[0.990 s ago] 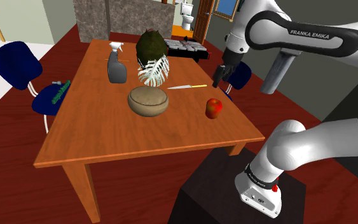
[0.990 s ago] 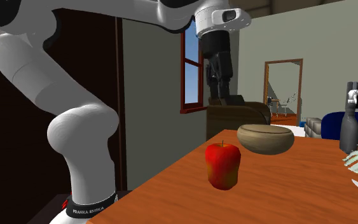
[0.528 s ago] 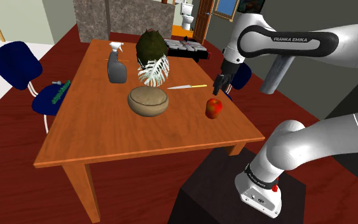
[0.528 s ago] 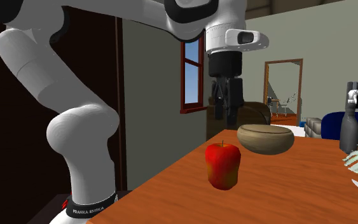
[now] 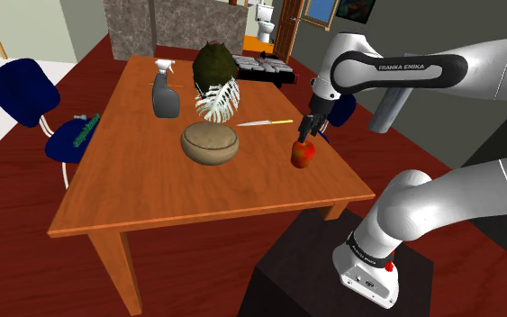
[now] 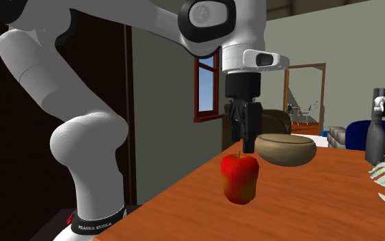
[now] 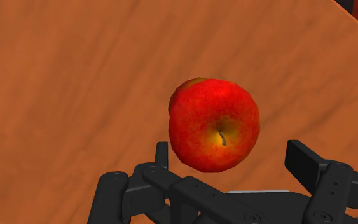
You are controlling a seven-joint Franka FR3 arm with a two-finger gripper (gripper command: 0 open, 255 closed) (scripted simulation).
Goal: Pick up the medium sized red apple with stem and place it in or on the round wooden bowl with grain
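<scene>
Stage: the reach to the fruit, in my judgement; the grasp is not yet made.
Gripper: the black gripper (image 6: 243, 142) hangs straight above the apple (image 6: 239, 178), with its tips close to the stem. In the wrist view its two fingers (image 7: 161, 153) stand apart, one on each side of the fruit, and they do not clasp it.
Done: nothing is finished. The apple (image 5: 303, 153) stands on the table (image 5: 152, 194), right of the middle of the shoulder view and near the table's right edge.
Left: to lower around the fruit, to close, to lift, to carry it to the bowl (image 5: 211, 143) and to release it there.
Apple, look: round and a little uneven, with glossy red skin, a yellow patch around the hollow and a short brown stem (image 7: 222, 137).
Bowl, look: round, low and wide, dull brown-tan with faint grain. It sits at the middle of the shoulder view, apart from the apple.
Table, look: flat, smooth orange-brown wood with soft streaks.
</scene>
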